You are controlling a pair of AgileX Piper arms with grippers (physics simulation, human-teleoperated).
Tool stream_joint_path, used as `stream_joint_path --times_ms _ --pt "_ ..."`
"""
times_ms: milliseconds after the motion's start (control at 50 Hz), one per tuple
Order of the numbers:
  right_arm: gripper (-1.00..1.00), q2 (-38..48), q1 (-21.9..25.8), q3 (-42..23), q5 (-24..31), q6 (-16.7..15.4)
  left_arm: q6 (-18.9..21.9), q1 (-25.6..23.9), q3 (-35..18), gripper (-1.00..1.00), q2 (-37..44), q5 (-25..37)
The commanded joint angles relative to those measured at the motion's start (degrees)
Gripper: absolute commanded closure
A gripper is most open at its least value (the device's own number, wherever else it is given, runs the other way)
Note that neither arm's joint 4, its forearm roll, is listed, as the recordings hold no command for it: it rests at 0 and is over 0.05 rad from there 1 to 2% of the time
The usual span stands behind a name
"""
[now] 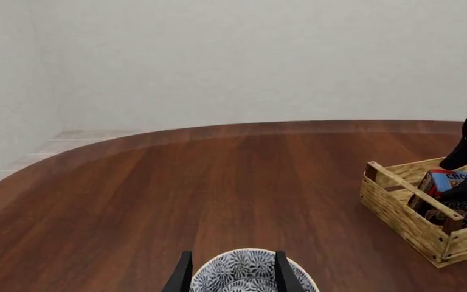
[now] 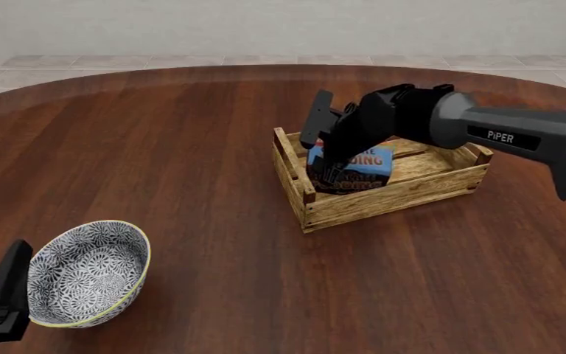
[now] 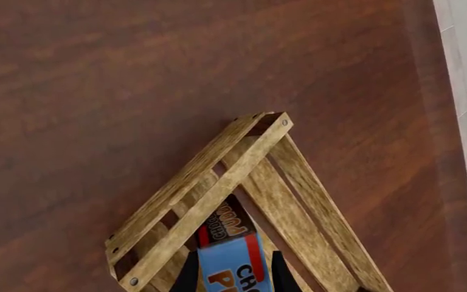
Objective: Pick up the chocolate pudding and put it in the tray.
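The chocolate pudding is a small box with a blue top and a dark brown front. It sits inside the tray, a light-brown slatted wooden crate right of the table's middle. My right gripper reaches down into the crate's left part and is shut on the pudding. In the right wrist view its fingers press both sides of the pudding above the tray's slats. The left wrist view shows the tray with the pudding in it. My left gripper is open and empty at the near left.
A grey-white patterned bowl stands at the near left, right beside my left gripper. In the left wrist view the bowl lies between the open fingers. The brown wooden table curves round at the back, with a pale floor and wall beyond.
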Motion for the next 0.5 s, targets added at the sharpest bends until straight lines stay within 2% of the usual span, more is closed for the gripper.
stream_joint_path --times_ms 20,500 --pt "1.0 0.68 -0.23 -0.33 -0.28 1.24 -0.07 0.05 0.22 -1.0 -0.2 -0.05" --pt "1.0 2.8 -1.9 -2.34 0.15 0.85 -0.39 0.2 -0.14 -1.0 -0.12 0.09"
